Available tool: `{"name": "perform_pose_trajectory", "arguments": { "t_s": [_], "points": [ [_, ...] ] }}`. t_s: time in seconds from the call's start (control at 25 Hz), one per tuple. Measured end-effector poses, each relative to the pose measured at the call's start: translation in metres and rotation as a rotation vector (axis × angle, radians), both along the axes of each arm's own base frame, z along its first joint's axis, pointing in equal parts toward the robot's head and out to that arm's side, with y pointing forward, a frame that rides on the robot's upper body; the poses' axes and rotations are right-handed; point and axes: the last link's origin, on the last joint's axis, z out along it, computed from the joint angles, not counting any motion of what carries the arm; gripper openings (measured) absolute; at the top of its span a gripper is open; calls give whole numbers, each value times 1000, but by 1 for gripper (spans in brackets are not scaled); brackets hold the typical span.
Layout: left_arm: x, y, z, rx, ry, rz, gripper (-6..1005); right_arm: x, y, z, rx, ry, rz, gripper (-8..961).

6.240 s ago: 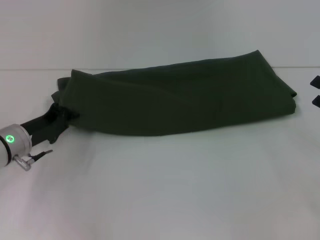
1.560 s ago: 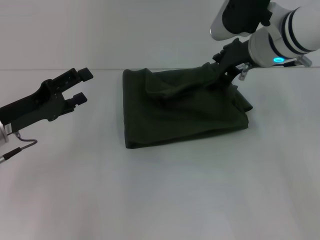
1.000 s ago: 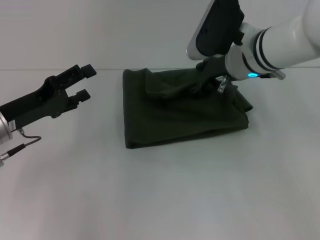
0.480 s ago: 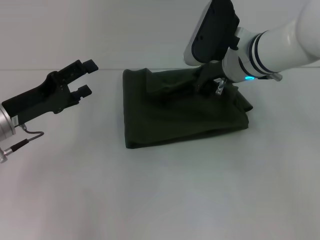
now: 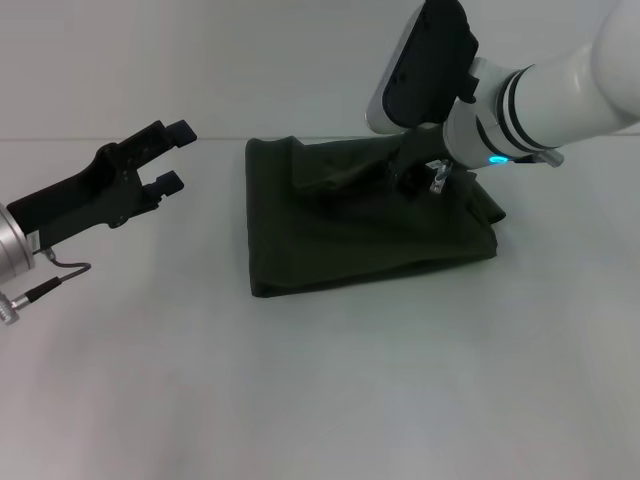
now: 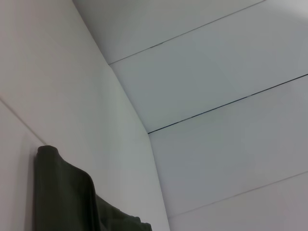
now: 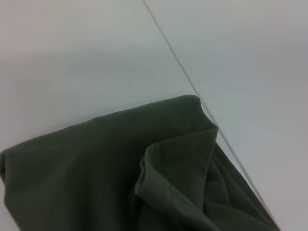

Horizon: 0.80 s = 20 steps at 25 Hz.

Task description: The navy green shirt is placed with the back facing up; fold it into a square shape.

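The navy green shirt (image 5: pixel 350 235) lies in the middle of the white table as a rough square of several layers, plain side up, with a rumpled ridge along its far part. It also shows in the left wrist view (image 6: pixel 62 197) and the right wrist view (image 7: pixel 96 168). My right gripper (image 5: pixel 408 175) is down on the shirt's far right part, shut on a fold of the top layer. My left gripper (image 5: pixel 172 156) is open and empty, held above the table to the left of the shirt, apart from it.
The white table (image 5: pixel 330 390) stretches bare in front of the shirt and on both sides. A thin seam crosses it just behind the shirt, and the white surface goes on beyond.
The shirt, a long band 6.2 s ago, is now a short square. My right gripper has moved left over it with the fold. My left gripper has let go and risen.
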Motion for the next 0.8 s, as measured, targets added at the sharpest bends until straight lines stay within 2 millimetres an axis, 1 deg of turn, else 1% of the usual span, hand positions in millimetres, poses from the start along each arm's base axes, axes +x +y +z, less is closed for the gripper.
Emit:
{"name": "perform_pose_trajectory", "arguments": {
  "t_s": [0.08, 0.16, 0.36, 0.52, 0.64, 0.8],
  "points": [
    [0, 0, 0, 0, 0, -1, 948, 0, 1, 1, 14, 13, -15, 4],
    [1, 1, 0, 0, -1, -2, 948, 1, 4, 7, 50, 38, -38, 4],
    [1, 1, 0, 1, -3, 1, 949, 1, 14, 33, 199, 115, -90, 5],
    [2, 2, 0, 4, -11, 0, 949, 7, 20, 42, 276, 153, -139, 6],
    [4, 2, -2, 3, -14, -2, 949, 11, 22, 42, 300, 164, -159, 6],
    [4, 2, -3, 2, -16, -3, 949, 18, 24, 34, 307, 150, -157, 7]
  ]
}}
